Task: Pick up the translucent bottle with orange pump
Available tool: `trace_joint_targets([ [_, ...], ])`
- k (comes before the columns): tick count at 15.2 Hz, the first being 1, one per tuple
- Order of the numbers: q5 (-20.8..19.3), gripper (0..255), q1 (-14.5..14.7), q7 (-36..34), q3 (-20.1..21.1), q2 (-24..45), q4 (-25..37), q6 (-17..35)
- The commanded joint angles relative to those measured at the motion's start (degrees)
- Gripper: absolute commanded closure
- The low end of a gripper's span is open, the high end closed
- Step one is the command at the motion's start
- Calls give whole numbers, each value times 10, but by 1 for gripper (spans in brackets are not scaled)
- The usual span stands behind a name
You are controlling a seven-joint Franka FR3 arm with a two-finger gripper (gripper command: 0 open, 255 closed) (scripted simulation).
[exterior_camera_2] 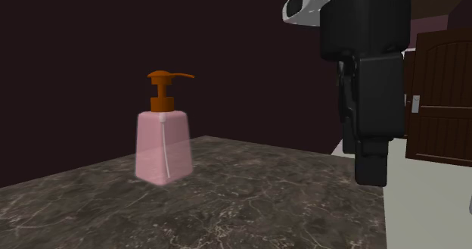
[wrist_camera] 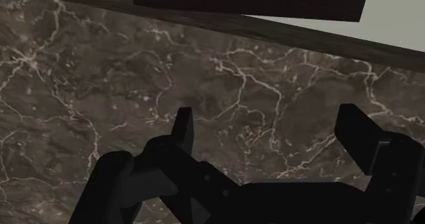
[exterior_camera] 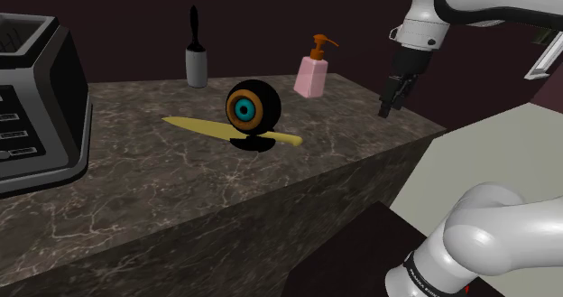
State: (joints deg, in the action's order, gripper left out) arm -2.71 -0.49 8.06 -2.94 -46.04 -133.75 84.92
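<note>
Marble of the dark, veined counter (exterior_camera: 180,187) lies bare between the pink translucent bottle with orange pump (exterior_camera: 312,74), upright near the far edge, and the black gripper (exterior_camera: 386,106). The gripper hangs above the counter near its edge at the shoulder view's right, pointing down, fingers (wrist_camera: 182,120) spread apart around nothing.

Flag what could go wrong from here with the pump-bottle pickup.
The pink translucent bottle with the orange pump stands upright near the dark veined counter's far edge; a sideways nudge from the open jaws, now apart from it, could tip it or push it off. The pump's spout juts sideways and could snag a finger.
</note>
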Motion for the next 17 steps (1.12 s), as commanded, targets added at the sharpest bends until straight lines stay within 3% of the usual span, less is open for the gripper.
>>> trace_joint_targets([
  [1,0,0,0,0,0,0,0,0],
  [9,4,0,12,61,-42,155,139,53],
  [17,38,0,24,129,-80,314,321,62],
])
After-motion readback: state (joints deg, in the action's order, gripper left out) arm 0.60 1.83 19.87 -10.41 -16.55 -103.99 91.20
